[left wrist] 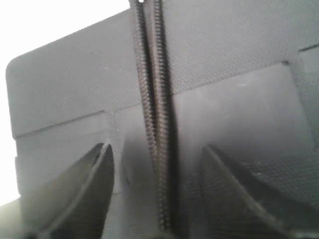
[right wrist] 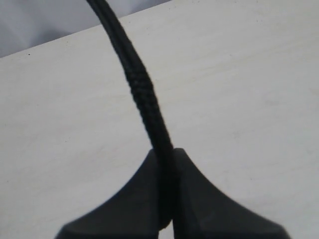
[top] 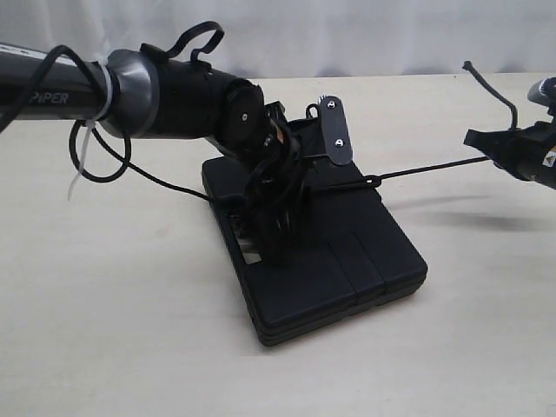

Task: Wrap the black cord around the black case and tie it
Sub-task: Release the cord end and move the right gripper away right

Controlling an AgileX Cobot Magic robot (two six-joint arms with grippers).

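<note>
The black case point(top: 347, 252) lies flat on the table in the exterior view. My left gripper point(top: 274, 228) points down onto about its middle. In the left wrist view, two strands of the black cord point(left wrist: 153, 99) run side by side over the case lid point(left wrist: 239, 109) and pass between the fingers point(left wrist: 89, 189). These stand wide apart, so the left gripper point(left wrist: 155, 148) is open. From a small knot point(top: 372, 181) on the case, the cord point(top: 434, 167) stretches taut to my right gripper point(top: 480, 139). That right gripper point(right wrist: 167, 154) is shut on the cord point(right wrist: 139, 84), whose free end point(top: 486, 82) curls up above it.
The left arm point(top: 156, 91) reaches in from the left with looped glossy cables and a white zip tie point(top: 82, 169). A black bracket with screws point(top: 334, 130) stands over the far side of the case. The pale table point(top: 130, 330) stretches all around, and a white backdrop point(top: 347, 35) closes the far side.
</note>
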